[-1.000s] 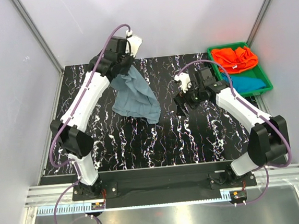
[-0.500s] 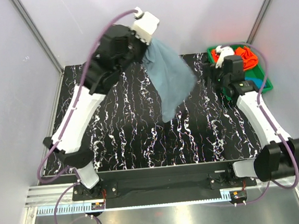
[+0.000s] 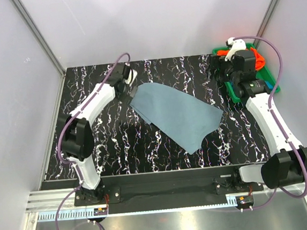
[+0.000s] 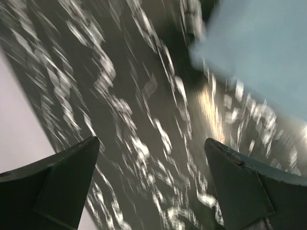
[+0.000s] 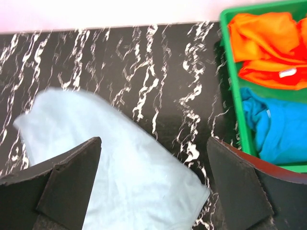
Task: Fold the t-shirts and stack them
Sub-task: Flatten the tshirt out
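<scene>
Both arms reach out toward the far side, left gripper [image 4: 151,141] down low, fingers spread wide, right gripper [image 5: 153,139] gaping wide too.

Grey-blue t-shirt [image 5: 120,163] flat beside green tray [image 5: 234,96]

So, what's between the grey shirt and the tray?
Nothing: bare marbled table between the grey shirt and the tray, clearest in the right wrist view.

Desk [image 3: 118,145]: black marbled top with white veins, smooth, faint sheen.
Grey-blue t-shirt [image 3: 175,114]: soft matt cloth, spread nearly smooth.
Orange t-shirt [image 5: 264,45]: matt cloth, rumpled.
Teal-blue t-shirt [image 5: 278,129]: matt cloth, creased.
Tray [image 5: 238,110]: green plastic, smooth.
Arm shells [image 3: 267,118]: white, glossy plastic.
</scene>
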You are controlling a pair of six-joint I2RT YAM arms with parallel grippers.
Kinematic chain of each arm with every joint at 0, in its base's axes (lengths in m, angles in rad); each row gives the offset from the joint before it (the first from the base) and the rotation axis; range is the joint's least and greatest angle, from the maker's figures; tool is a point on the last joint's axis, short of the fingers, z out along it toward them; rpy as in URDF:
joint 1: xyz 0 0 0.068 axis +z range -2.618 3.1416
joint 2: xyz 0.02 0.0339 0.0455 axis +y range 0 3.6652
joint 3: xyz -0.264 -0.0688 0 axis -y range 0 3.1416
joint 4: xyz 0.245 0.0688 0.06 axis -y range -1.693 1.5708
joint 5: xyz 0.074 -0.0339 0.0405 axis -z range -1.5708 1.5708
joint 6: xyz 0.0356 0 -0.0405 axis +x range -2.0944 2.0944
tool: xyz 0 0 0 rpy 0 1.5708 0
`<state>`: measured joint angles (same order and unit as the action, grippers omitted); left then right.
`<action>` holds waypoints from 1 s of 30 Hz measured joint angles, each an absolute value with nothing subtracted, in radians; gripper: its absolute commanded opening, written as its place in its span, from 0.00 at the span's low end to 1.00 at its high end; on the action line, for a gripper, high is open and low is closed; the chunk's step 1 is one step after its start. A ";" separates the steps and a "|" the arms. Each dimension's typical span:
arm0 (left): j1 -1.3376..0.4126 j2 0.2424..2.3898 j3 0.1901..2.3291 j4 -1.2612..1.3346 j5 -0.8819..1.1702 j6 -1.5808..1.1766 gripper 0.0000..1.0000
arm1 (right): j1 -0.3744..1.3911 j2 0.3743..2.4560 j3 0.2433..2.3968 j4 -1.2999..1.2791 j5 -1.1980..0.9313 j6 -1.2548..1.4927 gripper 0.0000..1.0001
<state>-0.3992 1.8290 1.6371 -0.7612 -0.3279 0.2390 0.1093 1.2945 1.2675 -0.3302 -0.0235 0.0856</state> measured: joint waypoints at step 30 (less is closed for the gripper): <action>-0.405 1.816 1.663 -0.738 -0.297 0.178 0.99 | 0.449 1.385 1.044 -0.611 -0.311 -0.358 0.88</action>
<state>-0.4053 1.8164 1.6634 -0.7376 -0.2974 0.1780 0.4492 1.3853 1.0435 -0.6109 -0.3107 -0.3580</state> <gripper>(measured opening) 0.985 0.885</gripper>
